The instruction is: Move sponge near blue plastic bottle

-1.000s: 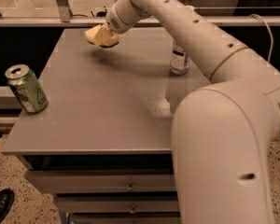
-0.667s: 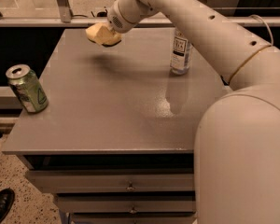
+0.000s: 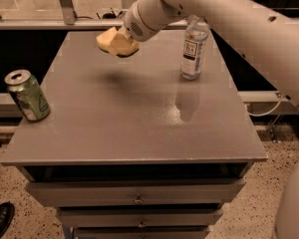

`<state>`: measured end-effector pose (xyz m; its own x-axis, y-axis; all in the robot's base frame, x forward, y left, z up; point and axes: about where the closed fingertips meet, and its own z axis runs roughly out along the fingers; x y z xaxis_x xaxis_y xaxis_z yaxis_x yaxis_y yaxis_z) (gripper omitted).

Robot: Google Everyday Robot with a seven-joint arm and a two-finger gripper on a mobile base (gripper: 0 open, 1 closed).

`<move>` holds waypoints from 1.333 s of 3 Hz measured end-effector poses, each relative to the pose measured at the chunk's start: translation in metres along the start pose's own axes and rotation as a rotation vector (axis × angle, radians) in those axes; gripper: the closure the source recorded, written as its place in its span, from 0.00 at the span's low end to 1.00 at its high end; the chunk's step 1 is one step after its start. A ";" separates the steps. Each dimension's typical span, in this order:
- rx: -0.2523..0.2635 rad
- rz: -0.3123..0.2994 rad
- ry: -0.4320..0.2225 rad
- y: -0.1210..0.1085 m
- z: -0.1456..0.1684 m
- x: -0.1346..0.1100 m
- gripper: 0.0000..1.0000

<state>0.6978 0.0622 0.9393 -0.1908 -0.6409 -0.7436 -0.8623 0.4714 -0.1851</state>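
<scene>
Since the small pale-yellow wavy-edged sponge (image 3: 113, 40) hangs clear of the grey table (image 3: 139, 128) with its shadow beneath, the claw (image 3: 123, 45) is evidently clamped on it, carrying it high to cross toward the tall bluish clear plastic bottle (image 3: 193, 51), which stands well apart.

Test space, laboratory or workshop type.
Grey table (image 3: 139, 133) with metal drawers (image 3: 137, 192) on speckled floor (image 3: 249, 218); metal rail (image 3: 40, 23) behind, loose cable (image 3: 266, 111) at right. The gripper (image 3: 122, 45) hangs over the table's far left, clamping the sponge (image 3: 107, 40).
</scene>
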 end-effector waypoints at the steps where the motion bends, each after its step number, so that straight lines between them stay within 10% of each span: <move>1: 0.012 0.008 0.019 0.015 -0.030 0.018 1.00; 4: 0.046 0.078 0.147 0.053 -0.106 0.097 1.00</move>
<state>0.5837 -0.0399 0.9254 -0.3258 -0.6818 -0.6550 -0.8207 0.5479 -0.1621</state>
